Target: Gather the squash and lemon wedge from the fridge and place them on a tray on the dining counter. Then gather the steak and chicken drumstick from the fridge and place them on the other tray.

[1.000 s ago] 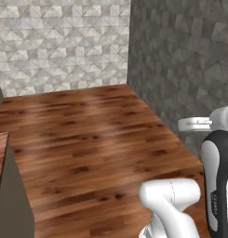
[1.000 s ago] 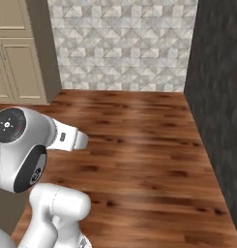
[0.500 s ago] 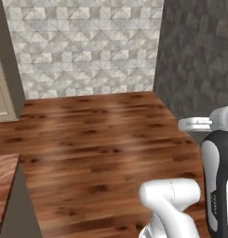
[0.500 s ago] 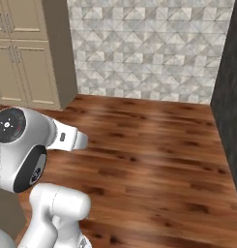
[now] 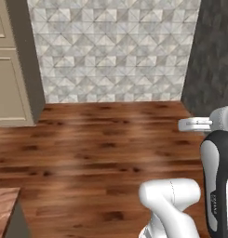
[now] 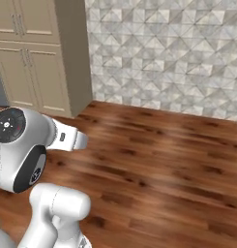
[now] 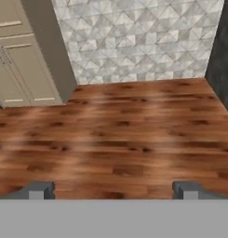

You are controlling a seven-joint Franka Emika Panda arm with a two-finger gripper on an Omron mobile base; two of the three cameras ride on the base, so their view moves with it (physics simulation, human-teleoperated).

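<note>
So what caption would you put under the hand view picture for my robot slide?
Open gripper, holding nothing, looks over a wood floor toward beige cabinets and a grey tiled wall.

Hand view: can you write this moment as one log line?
hand: open, empty | ahead: wood floor, beige cabinets, tiled wall

Arm folded, gripper (image 7: 113, 190) spread wide, empty

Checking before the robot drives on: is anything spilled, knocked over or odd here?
Nothing stands out. The wood floor looks clean, the beige cabinets are shut, and the tiled wall looks intact. The gripper is open, holding nothing.
</note>
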